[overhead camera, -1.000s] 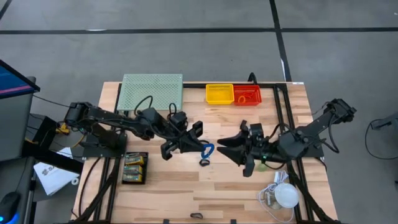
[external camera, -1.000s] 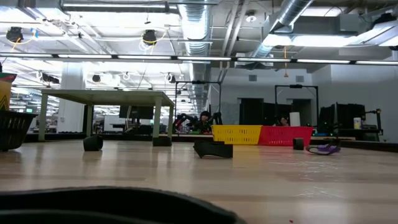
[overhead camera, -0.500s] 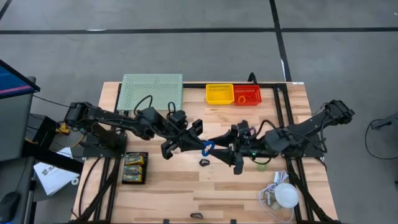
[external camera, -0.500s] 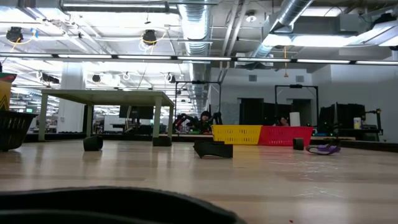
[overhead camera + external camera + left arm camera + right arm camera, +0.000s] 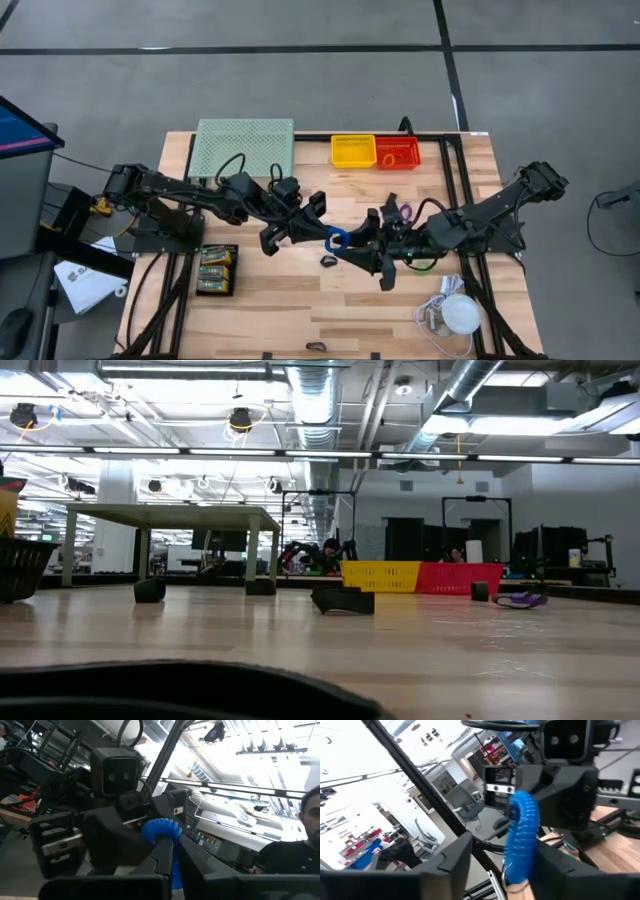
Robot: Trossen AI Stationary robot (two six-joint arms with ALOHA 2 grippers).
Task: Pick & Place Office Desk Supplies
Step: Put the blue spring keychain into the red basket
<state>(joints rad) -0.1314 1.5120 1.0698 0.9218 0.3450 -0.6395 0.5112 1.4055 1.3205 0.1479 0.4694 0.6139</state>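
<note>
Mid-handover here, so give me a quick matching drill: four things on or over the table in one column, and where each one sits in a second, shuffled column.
Things:
1. blue coiled ring
2. yellow basket
3. white dome
4. pale-green mesh stand

Places:
A. table's far edge, beside the red basket
B. far left part of the table
C. between the left gripper and the right gripper, above mid-table
D. near right corner of the table

Pairs: 1-C, 2-A, 3-D, 4-B
</note>
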